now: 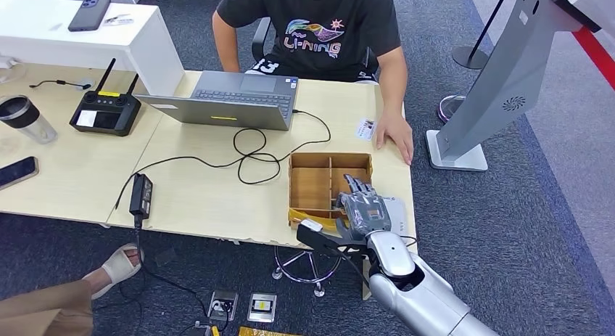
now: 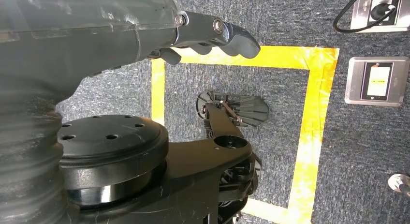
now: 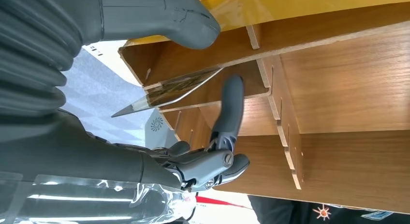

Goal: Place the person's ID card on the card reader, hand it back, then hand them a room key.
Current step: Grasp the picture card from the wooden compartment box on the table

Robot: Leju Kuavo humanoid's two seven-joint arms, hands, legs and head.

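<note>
**Right hand reaching into wooden divider box, ID card by person's hand**

Right hand (image 1: 365,209) sits over the near right corner of the wooden compartment box (image 1: 312,183) on the light wood desk (image 1: 196,198), fingers pointing into it. In the right wrist view a thin card (image 3: 167,92) stands tilted in a compartment, between the thumb (image 3: 159,13) and one extended finger (image 3: 229,110); the other fingers are stretched out. Cannot tell if the card is actually pinched or just close to the finger.

ID card (image 1: 366,128) lies flat at the desk's far right edge, just beside the person's hand (image 1: 395,135), well apart from the robot hand. The person sits at the far side behind an open laptop (image 1: 228,100).

Left hand (image 2: 212,37) hangs over grey carpet with yellow tape (image 2: 309,137), fingers loosely bent, holding nothing.

Also on the desk: black cable (image 1: 250,151), power brick (image 1: 141,194), remote controller (image 1: 106,112).
</note>
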